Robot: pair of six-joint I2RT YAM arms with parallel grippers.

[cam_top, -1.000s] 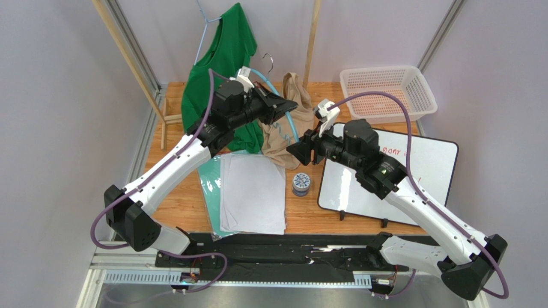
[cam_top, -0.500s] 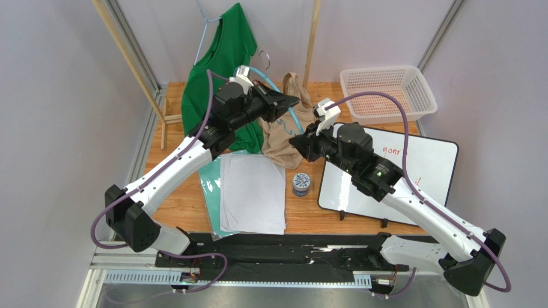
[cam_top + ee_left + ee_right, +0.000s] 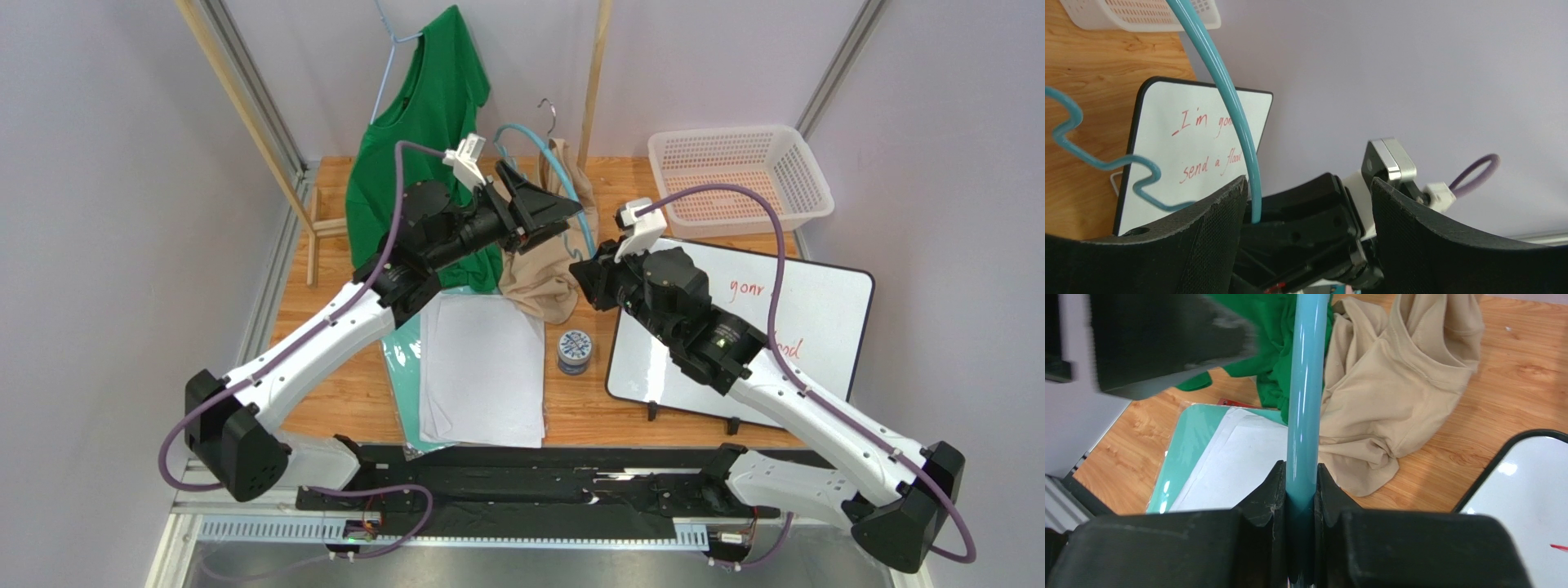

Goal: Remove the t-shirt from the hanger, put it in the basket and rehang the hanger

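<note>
Beige t-shirt (image 3: 1389,386): a crumpled heap on the table (image 3: 583,410), back centre, between the green t-shirt (image 3: 423,135) and the whiteboard (image 3: 736,331). Collar faces up. The top of the heap reaches toward the teal hanger (image 3: 1306,386). No shoulder is caught on it.

Hanger: held off the table, tilted, hook toward the back wall.
- Right gripper (image 3: 1301,478): clamped on the hanger's tube, fingers narrow and pressing from both sides.
- Left gripper (image 3: 1309,184): fingers wide open, just short of the same hanger. The tube lies beyond the fingertips, touching neither finger. No grip.

Step, as I read it: late stage, the hanger already clear of the shirt and just passed from the left gripper to the right.

Next move calls for the right arm to carry the hanger up and away from the heap.
</note>
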